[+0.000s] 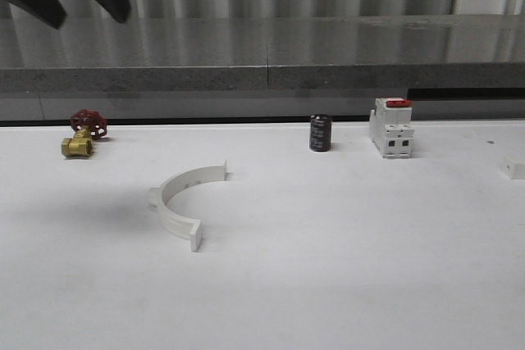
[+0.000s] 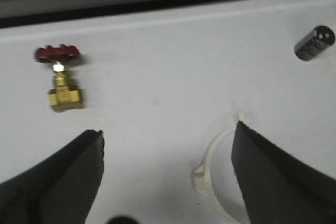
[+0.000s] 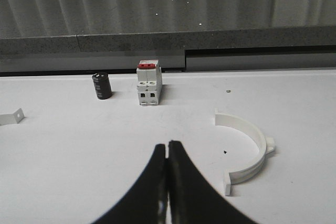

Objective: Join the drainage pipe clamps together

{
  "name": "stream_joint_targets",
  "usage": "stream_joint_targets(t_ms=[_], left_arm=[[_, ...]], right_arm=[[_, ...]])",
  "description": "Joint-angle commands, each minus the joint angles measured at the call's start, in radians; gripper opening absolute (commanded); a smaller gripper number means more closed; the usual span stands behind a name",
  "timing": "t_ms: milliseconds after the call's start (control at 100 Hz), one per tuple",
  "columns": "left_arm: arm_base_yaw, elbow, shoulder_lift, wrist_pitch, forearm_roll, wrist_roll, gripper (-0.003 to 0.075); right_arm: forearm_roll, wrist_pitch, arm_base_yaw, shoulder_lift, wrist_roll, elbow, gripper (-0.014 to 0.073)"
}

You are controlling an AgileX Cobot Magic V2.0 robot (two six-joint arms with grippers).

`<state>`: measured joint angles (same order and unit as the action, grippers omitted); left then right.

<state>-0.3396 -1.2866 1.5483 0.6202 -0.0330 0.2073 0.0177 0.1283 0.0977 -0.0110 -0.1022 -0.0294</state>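
clamp halves (image 1: 180, 198) (image 3: 247, 148) apart | left pincer (image 2: 168, 182) agape | right pincer (image 3: 167, 182) closed, empty | valve (image 1: 82, 135) near

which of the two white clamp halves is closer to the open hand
The half-ring near the brass valve, right beside the open left hand; the other half-ring lies by the shut right hand.

Left gripper (image 2: 167, 174) finger hides part of a blurred clamp half (image 2: 210, 174)

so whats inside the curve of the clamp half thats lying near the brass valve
Inside the clamp half the front view shows just bare white table. In the left wrist view, an open left gripper finger covers part of that curve.
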Motion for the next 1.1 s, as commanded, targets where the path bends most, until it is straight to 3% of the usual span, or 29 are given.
stream_joint_targets(t_ms=[0,350,780,1010,1090], left_arm=[[0.06,0.026,-0.13,-0.068,-0.004,-0.017,0.0504],[0.251,0.348,-0.539,-0.141,-0.004,-0.065,0.0503],[0.25,0.737,-1.053,-0.162,0.008,-0.065,0.0491],[0.25,0.85,-1.252,-0.16,0.008,-0.065,0.0487],[0.25,0.87,-1.287,-0.158,0.008,-0.065,0.044]], right_arm=[[-0.002,-0.08,-0.003,-0.019,0.009,0.02,-0.0067],[-0.002,-0.08,-0.003,-0.019,0.009,0.02,-0.0067],[-0.002,-0.082,-0.003,-0.019,0.009,0.02,-0.0067],[-0.002,-0.117,-0.003,-0.019,0.009,0.021,-0.0067],[-0.002,-0.115,-0.003,-0.019,0.007,0.037,-0.0067]])
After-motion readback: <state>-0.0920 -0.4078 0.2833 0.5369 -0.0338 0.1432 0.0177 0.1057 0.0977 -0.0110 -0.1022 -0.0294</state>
